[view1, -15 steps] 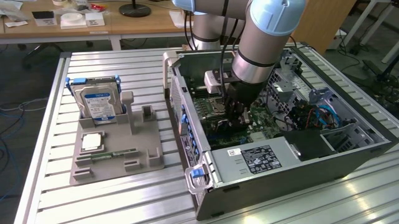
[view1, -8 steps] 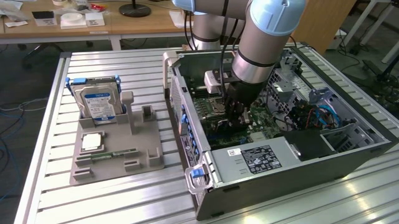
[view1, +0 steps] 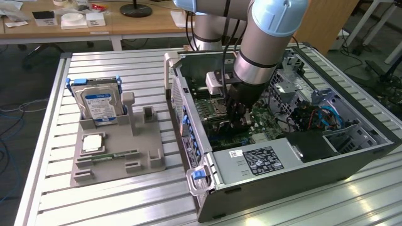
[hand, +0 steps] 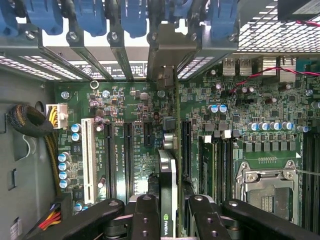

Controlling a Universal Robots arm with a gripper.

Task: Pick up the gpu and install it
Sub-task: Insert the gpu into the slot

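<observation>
Arm: reaches steeply down from the upper centre of the exterior view into the open computer case [view1: 301,174], wrist near vertical. Gripper [hand: 168,220]: jaws partly closed on the gpu [hand: 167,185], held edge-on between the black fingers [hand: 145,215], low over the green motherboard [hand: 135,135] and in line with a black expansion slot [hand: 185,145]. Surroundings: blue slot latches [hand: 90,17] and rear bracket openings along the wrist view's upper edge; processor socket [hand: 265,190] lower right; cable bundle [hand: 30,122] at left. Outside the case, left of the exterior view: grey holder tray [view1: 116,162] with hard drive [view1: 97,106] upright and memory stick [view1: 116,154] lying flat, on the slatted metal table [view1: 50,197]. Open room: case top fully open; walls close on both sides
</observation>
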